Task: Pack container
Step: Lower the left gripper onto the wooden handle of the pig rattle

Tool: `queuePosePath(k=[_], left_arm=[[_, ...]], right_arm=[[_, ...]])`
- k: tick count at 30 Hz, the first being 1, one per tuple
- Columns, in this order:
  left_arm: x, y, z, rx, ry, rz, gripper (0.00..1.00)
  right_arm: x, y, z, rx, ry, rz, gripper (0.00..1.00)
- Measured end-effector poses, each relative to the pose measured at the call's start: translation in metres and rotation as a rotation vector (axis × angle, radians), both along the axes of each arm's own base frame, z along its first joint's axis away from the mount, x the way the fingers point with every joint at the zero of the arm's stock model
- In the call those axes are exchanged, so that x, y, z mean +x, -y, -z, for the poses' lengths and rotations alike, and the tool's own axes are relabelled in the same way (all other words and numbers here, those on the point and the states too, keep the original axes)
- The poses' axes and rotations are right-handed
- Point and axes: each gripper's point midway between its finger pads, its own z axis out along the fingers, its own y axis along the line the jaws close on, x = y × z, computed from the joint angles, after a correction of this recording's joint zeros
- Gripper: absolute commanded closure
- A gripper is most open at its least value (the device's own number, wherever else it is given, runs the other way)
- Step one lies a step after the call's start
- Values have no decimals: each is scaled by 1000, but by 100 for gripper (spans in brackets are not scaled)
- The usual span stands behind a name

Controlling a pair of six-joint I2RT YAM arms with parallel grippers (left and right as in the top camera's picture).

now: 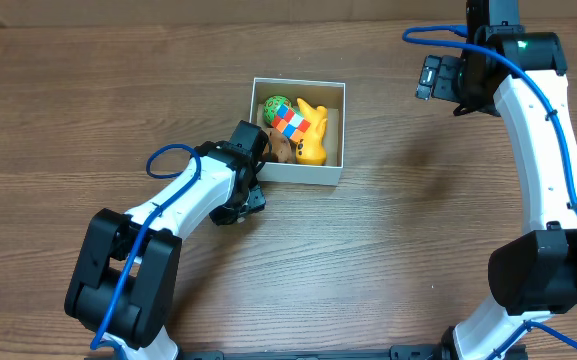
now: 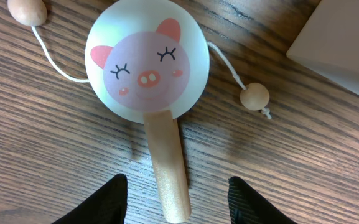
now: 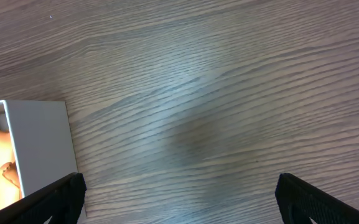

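The container [image 1: 304,174], a white-walled box, stands at the table's middle with a green ball [image 1: 275,105], a coloured cube [image 1: 288,124] and a yellow toy [image 1: 314,138] inside. My left gripper [image 1: 243,165] hangs just off its front left corner. In the left wrist view a pig-faced rattle drum [image 2: 147,68] lies flat on the wood beside the container's wall [image 2: 347,43]. The drum's wooden handle [image 2: 167,162] points between my left gripper's [image 2: 178,199] fingers, which stand open with a gap on each side. My right gripper [image 1: 430,77] [image 3: 178,199] is open over bare wood, right of the container [image 3: 39,134].
Two wooden beads [image 2: 27,9] [image 2: 254,96] on strings trail from the drum's sides across the table. In the overhead view my left arm hides the drum. A brown toy [image 1: 280,149] lies in the container's front left part.
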Motion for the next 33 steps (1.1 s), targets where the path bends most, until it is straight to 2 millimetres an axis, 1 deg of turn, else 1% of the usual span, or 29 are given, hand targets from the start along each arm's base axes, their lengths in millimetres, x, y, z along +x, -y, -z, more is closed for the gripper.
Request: queuePosePath(k=[9,16,21,23,25,27,33], left_arm=[[2,-1,0,5,9,-1,48],[-3,-6,11,21,15,-24,47],[-1,-6,11,21,22,-26,49],[-1,-6,11,21,23,-28,52],[-1,-6,11,21,22,-28,58],[-1,-6,11,21,22,-30,63],[-1,-7,11,24,24,-29,68]], right_arm=[[0,0,0,1,0,0,0],[0,0,0,1,0,0,0],[0,0,0,0,0,0,0],[0,0,0,0,0,0,0],[0,0,0,0,0,0,0],[0,0,0,0,0,0,0],[0,0,0,0,0,0,0]])
